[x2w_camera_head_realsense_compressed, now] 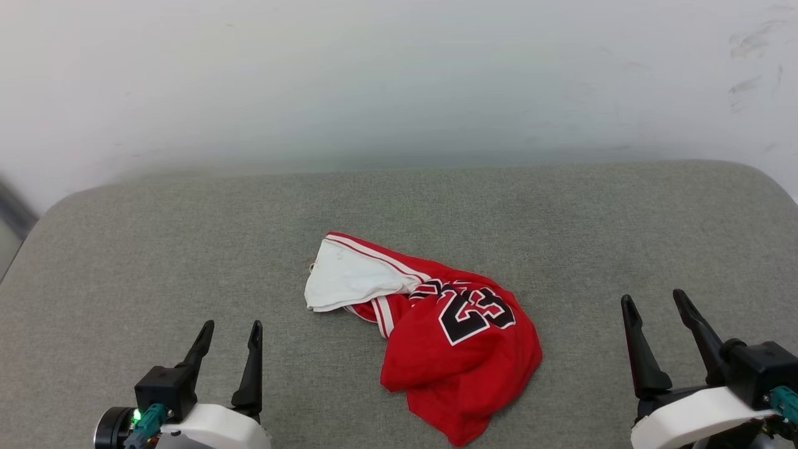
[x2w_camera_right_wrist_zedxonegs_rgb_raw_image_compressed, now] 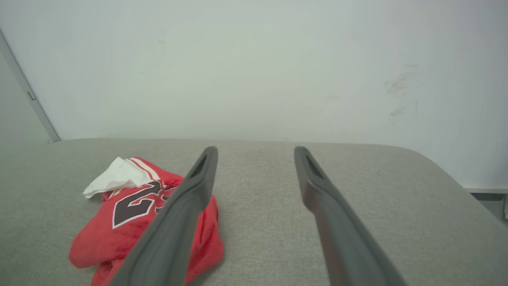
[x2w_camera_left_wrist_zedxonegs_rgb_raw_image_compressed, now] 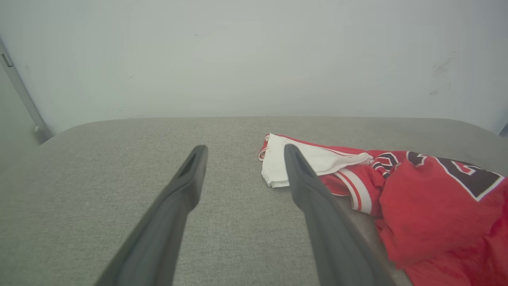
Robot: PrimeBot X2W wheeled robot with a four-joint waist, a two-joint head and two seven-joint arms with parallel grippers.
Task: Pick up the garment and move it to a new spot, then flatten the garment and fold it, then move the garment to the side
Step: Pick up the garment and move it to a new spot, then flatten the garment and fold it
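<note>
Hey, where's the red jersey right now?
In the head view the garment lies crumpled near the middle of the grey cushion, between the left tool and the right tool, touching neither.

We are seeing the left gripper (x2w_camera_head_realsense_compressed: 232, 325) and the right gripper (x2w_camera_head_realsense_compressed: 653, 298) each wearing two long, tapering black fingers (x2w_camera_head_realsense_compressed: 252, 368) on a black block (x2w_camera_head_realsense_compressed: 163, 388). Rounded white wrist shells (x2w_camera_head_realsense_compressed: 218, 427) are backing them, teal connectors (x2w_camera_head_realsense_compressed: 148, 424) are plugging in, and a green light (x2w_camera_head_realsense_compressed: 136, 415) is glowing at the left.

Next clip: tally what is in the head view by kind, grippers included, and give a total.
Garments: 1, the crumpled red jersey
Grippers: 2, left gripper and right gripper, both open and empty
Surfaces: 1, the grey cushion
Total: 4
</note>
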